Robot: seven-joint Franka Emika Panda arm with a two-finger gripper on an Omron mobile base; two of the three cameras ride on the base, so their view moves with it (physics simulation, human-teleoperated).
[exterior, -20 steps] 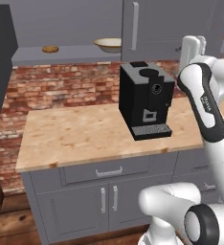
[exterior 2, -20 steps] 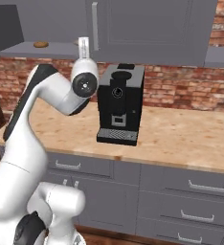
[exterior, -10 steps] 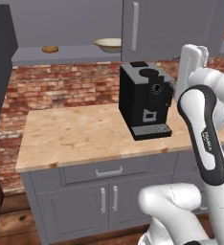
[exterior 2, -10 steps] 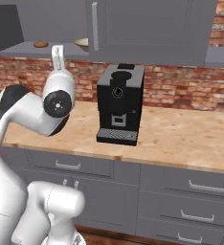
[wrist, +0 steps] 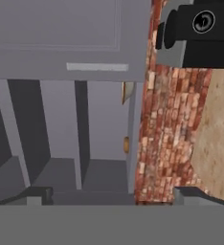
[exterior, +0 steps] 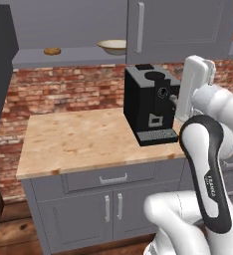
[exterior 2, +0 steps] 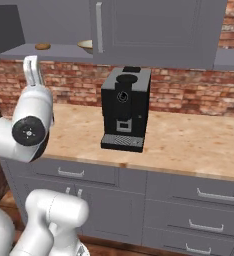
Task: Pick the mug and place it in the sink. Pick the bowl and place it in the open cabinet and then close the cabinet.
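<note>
Swung back from the cabinet (exterior: 183,25), the gripper (wrist: 111,194) gapes empty, bowl (exterior: 112,47) half hidden behind the door.

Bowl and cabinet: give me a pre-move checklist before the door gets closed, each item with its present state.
1. Bowl on the cabinet shelf: ok, it sits there beside a small brown lump.
2. Pincer empty: ok, fingertips stand wide apart with nothing between them.
3. Cabinet still open on the left side: ok, the bowl side is uncovered; the right door is shut.
4. Open left door within reach: cannot tell, just a dark panel edge at the left of the left base view.
5. Coffee machine clear of the arm's swing: cannot tell, it stands close to the arm.
</note>
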